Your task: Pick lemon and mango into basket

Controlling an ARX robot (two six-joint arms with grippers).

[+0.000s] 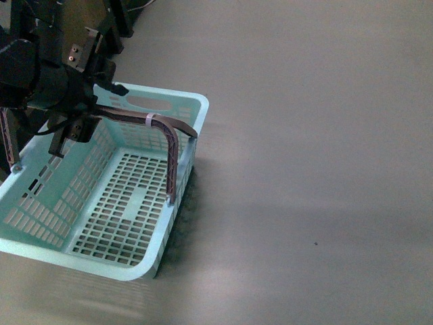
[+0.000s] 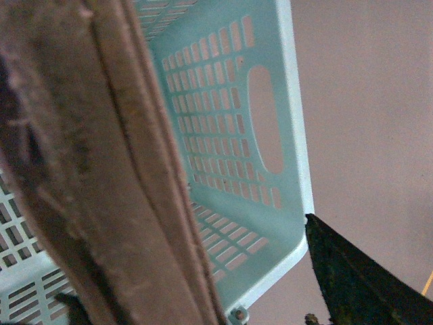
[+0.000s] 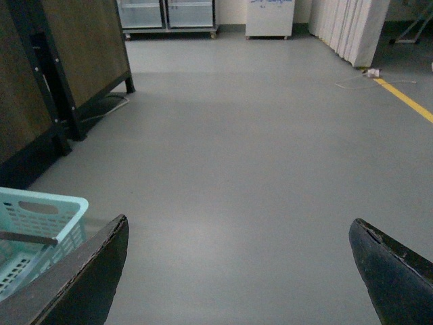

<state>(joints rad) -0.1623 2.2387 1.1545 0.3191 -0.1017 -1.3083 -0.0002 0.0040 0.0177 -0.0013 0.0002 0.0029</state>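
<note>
Black boxy left arm (image 1: 40, 81), grey screwed plate (image 1: 78, 51); left hand (image 1: 70, 139) seemingly black.

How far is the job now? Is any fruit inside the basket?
Done: nothing; the basket is bare inside. No lemon or mango shows in any view. In hand: the left end effector is at the raised handle; the right end effector is open, empty. Left: both fruits.

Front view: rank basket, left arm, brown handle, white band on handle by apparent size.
1. basket
2. left arm, though it is nearer the camera and cut off by the frame, so unsure
3. brown handle
4. white band
</note>
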